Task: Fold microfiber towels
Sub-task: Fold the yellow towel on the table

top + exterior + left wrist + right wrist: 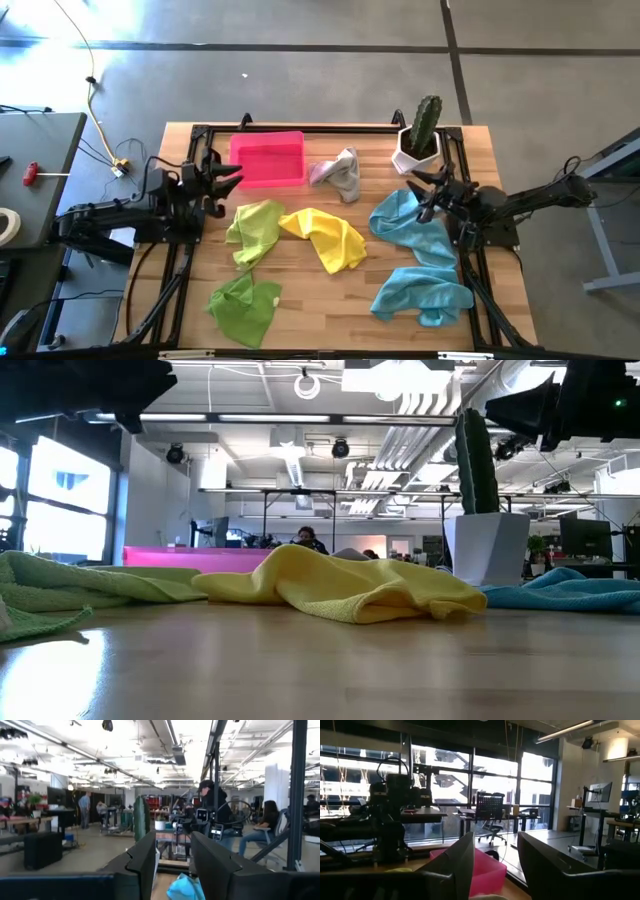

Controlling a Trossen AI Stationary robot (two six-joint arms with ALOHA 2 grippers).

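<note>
Several microfiber towels lie crumpled on the wooden table: a lime one (255, 230), a yellow one (325, 238), a green one (245, 305), two light blue ones (408, 225) (425, 292) and a grey one (338, 172). The grey one lies beside the pink tray (268, 158). My left gripper (232, 181) hangs open above the table's left side, near the tray's left end, with nothing between its fingers (142, 857). My right gripper (422, 190) hangs open at the right side, above the upper blue towel, and is also empty (495, 847).
A cactus in a white pot (420, 138) stands at the far right corner, close to my right gripper. A black frame (300, 128) runs along the table's far edge and sides. People show in the room beyond the table.
</note>
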